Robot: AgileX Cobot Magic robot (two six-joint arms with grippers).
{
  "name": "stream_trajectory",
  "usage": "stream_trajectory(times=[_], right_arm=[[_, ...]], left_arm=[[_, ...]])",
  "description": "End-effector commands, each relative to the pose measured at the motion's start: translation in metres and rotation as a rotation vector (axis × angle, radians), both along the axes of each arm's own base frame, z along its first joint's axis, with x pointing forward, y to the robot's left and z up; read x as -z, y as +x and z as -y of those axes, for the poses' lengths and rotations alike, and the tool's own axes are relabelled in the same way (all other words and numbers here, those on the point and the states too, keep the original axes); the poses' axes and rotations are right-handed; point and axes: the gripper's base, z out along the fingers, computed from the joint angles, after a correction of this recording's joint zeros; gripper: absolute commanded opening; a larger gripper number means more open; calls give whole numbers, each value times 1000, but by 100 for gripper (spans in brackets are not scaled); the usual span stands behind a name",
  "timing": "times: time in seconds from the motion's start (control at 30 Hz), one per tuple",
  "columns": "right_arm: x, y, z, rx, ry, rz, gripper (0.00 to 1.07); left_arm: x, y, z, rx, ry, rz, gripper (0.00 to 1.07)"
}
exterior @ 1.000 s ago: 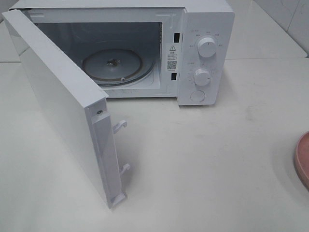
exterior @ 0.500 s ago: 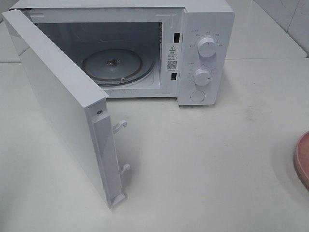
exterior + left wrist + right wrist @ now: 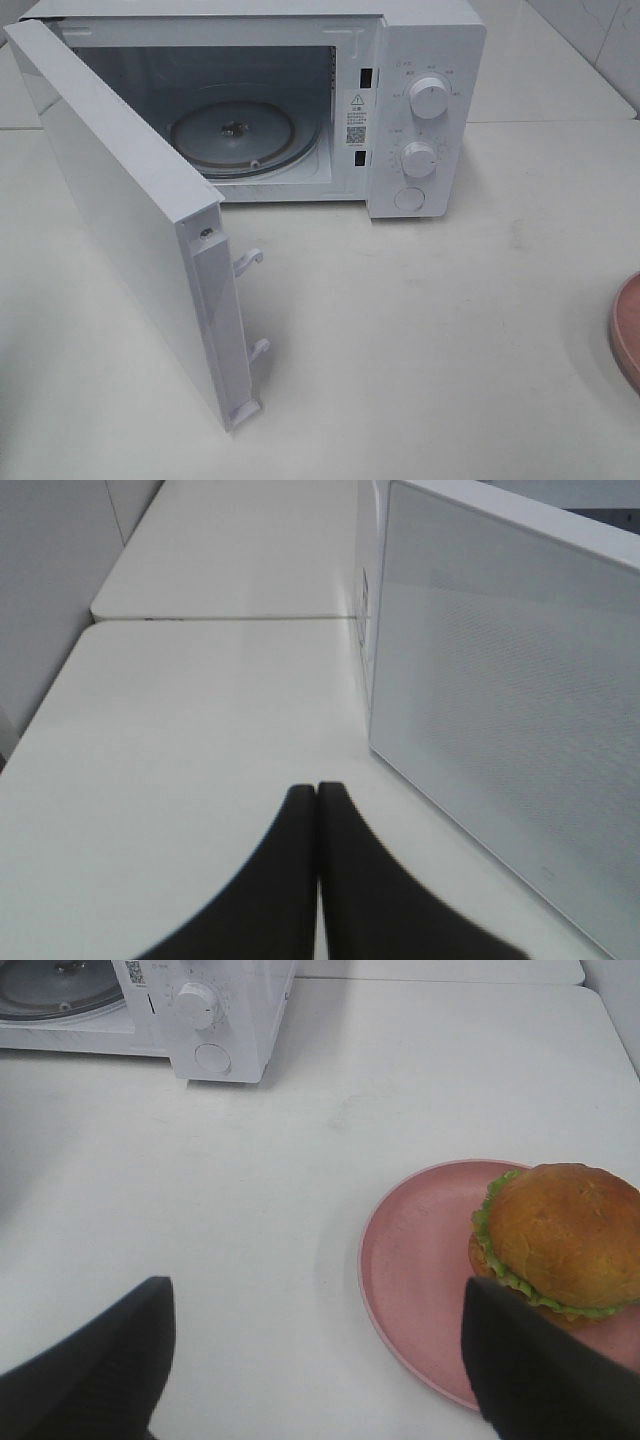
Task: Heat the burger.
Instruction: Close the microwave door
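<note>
The burger [image 3: 560, 1235], with a golden-brown bun and green lettuce, sits on a round pink plate [image 3: 415, 1260] in the right wrist view. Only the plate's edge [image 3: 627, 330] shows at the right border of the exterior view; the burger is out of that view. My right gripper [image 3: 320, 1360] is open, its fingers spread wide above the table, short of the plate. My left gripper [image 3: 318, 800] is shut and empty, beside the outside of the open microwave door [image 3: 510, 710]. Neither gripper shows in the exterior view.
The white microwave [image 3: 420, 100] stands at the back with its door [image 3: 130, 210] swung wide open toward the front left. Its glass turntable [image 3: 235, 135] carries nothing. Two knobs [image 3: 428, 97] and a button are on its right panel. White table [image 3: 430, 340] spreads in front.
</note>
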Motion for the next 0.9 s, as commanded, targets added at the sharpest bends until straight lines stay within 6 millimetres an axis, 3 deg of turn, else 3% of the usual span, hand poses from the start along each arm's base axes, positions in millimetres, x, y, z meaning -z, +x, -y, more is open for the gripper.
stream_trajectory(times=[0.03,0.27,0.57,0.73,0.9], right_arm=[[1,-3,0,-1,-5,34,76],[1,-3,0,-1,-5,34,76],[1,-3,0,-1,-5,34,76],[1,-3,0,-1,-5,34,76],[1,-3,0,-1,-5,34,76]], left_arm=[[13,10,-6,-56,22,95,0],[26,28,-13,-117,68,184,0],[40,50,-11,-81,61,147,0],[53,70,11,109,81,133,0],[57,83,26,184,71,127,0]])
